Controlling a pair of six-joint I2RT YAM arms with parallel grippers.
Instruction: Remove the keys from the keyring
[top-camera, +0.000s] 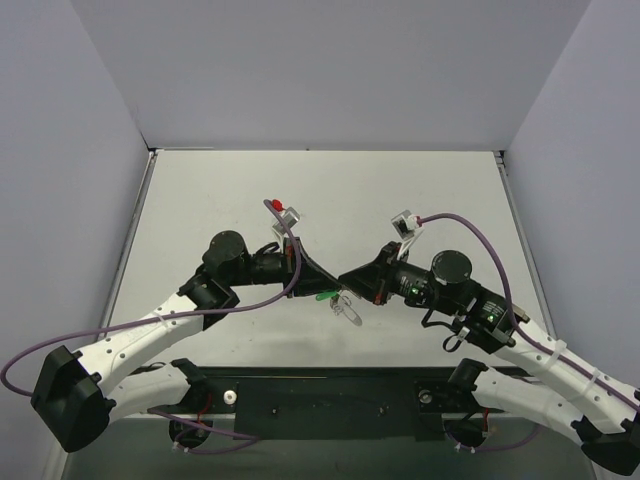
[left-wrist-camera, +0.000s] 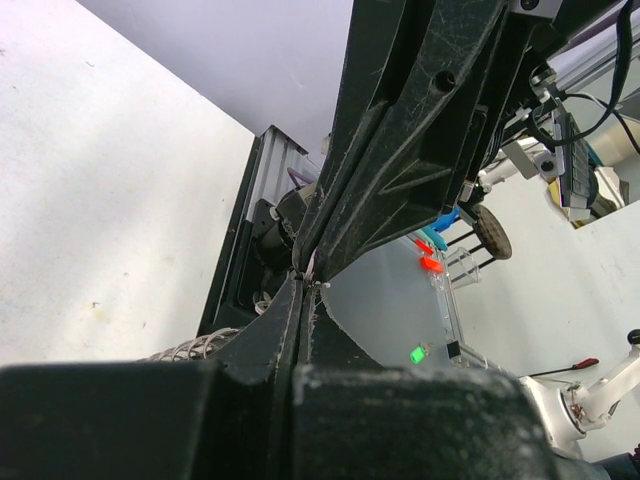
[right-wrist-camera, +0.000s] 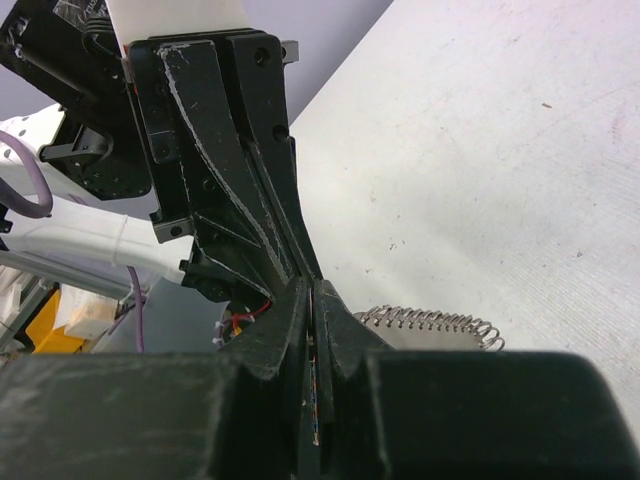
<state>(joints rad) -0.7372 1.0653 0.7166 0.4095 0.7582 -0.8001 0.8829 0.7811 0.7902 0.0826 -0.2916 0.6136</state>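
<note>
- Looking at the centre of the overhead view: left gripper (top-camera: 333, 282) and right gripper (top-camera: 348, 277) nose to nose above the pale table (top-camera: 420, 190), tips touching or all but touching.
- Left gripper pinched fully shut, with both fingers (left-wrist-camera: 285, 320) pressed flat together at the lower centre of its own wrist view.
- Right gripper shut too but not as tight, with a thin strip visible between its fingers (right-wrist-camera: 280, 320) at the lower centre of its wrist view.
- Tiny pale sliver (left-wrist-camera: 314, 272) caught right where the two sets of tips meet. Right gripper has hold of it; cannot tell whether it is ring or key.
- Keyring (top-camera: 348, 312) just below the meeting tips in the overhead view, slightly below and right of frame centre. A small silvery tangle, hanging or resting on the table — cannot tell which.
- Keys too small to pick out from that tangle.
- Silvery chain (right-wrist-camera: 430, 321) curving just right of the right gripper's fingers, lower centre-right of that view. Same links (left-wrist-camera: 195, 347) at the lower left of the left wrist view.
- Small green fleck (top-camera: 325, 296) just left of the keyring.
</note>
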